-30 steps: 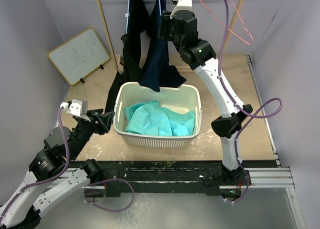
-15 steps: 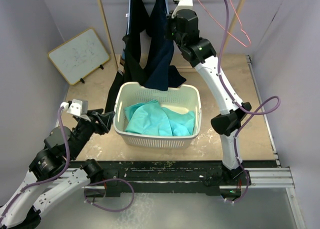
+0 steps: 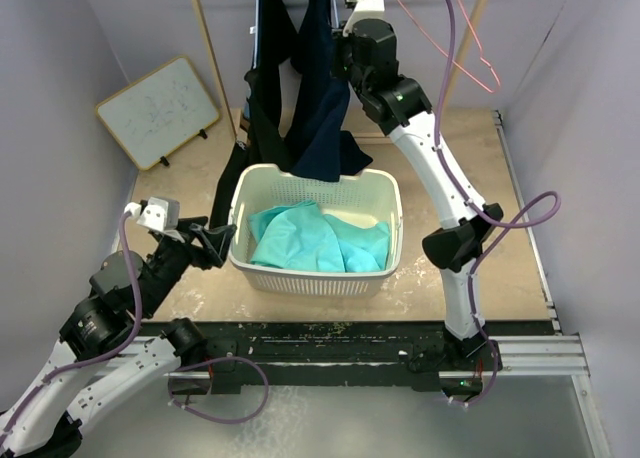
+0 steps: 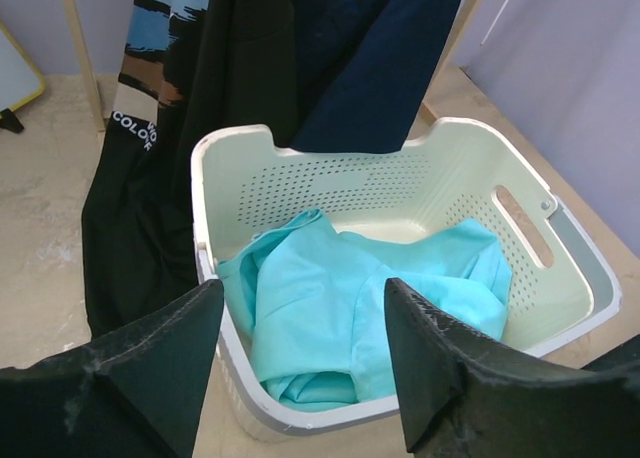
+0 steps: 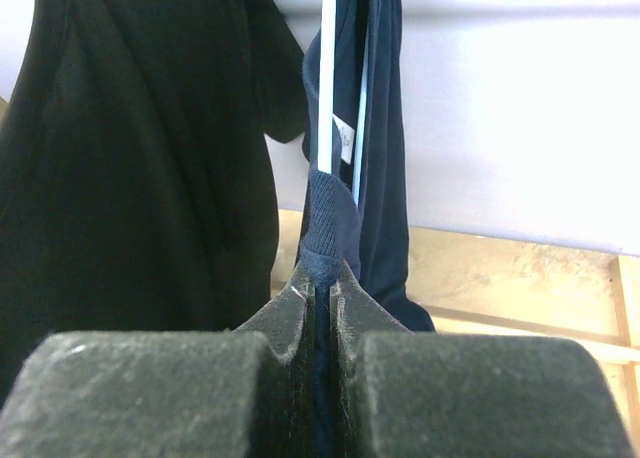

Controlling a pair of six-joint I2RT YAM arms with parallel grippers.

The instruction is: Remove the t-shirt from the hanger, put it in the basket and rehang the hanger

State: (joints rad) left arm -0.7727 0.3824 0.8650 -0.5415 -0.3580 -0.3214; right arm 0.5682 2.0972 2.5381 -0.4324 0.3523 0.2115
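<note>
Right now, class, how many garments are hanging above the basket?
2. A black garment hangs on the left; a navy t-shirt hangs just right of it, its shoulder or sleeve pinched in the right gripper. More could be hidden behind them.

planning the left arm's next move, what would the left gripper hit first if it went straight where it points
Most likely the cream laundry basket: the open left gripper points at its near left wall, with the turquoise garment just beyond, inside. Depth is unclear, so it might clear the rim.
</note>
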